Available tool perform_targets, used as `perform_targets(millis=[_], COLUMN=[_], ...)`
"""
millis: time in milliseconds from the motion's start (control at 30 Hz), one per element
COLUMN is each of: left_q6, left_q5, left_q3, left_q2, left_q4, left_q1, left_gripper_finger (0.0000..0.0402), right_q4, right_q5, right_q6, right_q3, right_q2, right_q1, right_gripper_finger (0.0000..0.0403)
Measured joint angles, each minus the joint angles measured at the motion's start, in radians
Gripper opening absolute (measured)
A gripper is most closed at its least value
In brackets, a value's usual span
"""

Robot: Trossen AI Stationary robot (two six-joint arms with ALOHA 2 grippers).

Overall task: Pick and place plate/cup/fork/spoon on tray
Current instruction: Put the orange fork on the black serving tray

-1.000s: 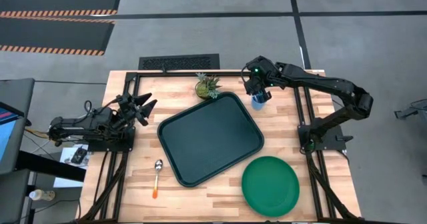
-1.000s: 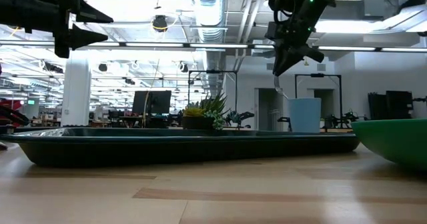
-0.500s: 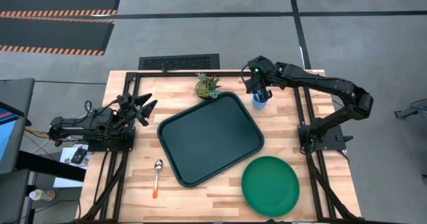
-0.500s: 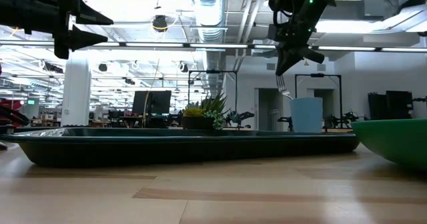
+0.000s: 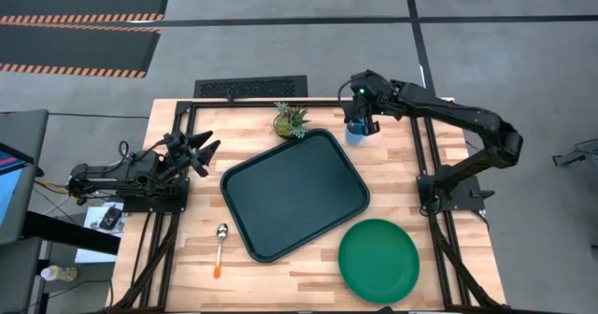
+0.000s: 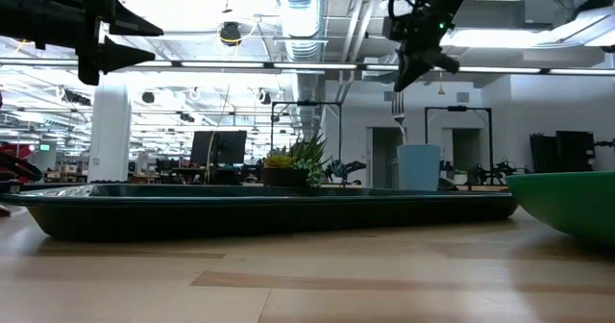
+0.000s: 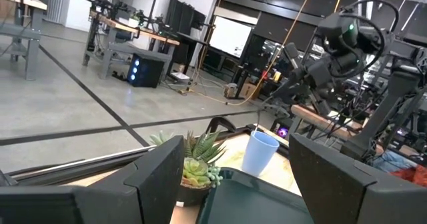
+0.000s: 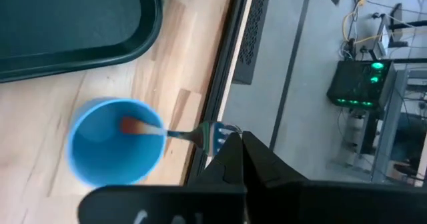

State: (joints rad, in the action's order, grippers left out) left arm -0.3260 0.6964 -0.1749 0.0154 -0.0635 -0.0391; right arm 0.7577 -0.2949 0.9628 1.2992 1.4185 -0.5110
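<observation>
The right gripper [image 6: 404, 73] pinches the small silver fork with the orange handle [image 8: 193, 134] and has lifted it higher, almost out of the little light-blue cup [image 5: 355, 134]. Next stop: the big dark tray [image 5: 294, 192].

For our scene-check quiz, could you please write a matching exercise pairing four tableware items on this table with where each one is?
Things:
1. large round green plate
2. small light-blue cup
3. orange-handled metal fork
4. orange-handled metal spoon

Places:
A. held by the right gripper, handle down in the cup
B. on the wood by the tray's left arm side
C. near table corner on the right arm's side
D. beside the tray's far corner

Pairs: 1-C, 2-D, 3-A, 4-B
</observation>
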Motion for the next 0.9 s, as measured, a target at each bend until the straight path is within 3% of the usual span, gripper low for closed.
perform_targets(millis=[700, 900], left_q6=[0.003, 0.002], left_q5=[-0.001, 0.0], left_q3=[0.0, 0.0], left_q2=[0.0, 0.0], left_q4=[-0.035, -0.035], left_q1=[0.0, 0.0], left_gripper_finger=[0.0254, 0.0254], right_q4=[0.243, 0.331], right_q5=[0.01, 0.139], right_q6=[-0.117, -0.236], right_q3=[0.339, 0.421], right_q2=[0.0, 0.0], right_q1=[0.068, 0.115], right_gripper_finger=[0.0002, 0.0001])
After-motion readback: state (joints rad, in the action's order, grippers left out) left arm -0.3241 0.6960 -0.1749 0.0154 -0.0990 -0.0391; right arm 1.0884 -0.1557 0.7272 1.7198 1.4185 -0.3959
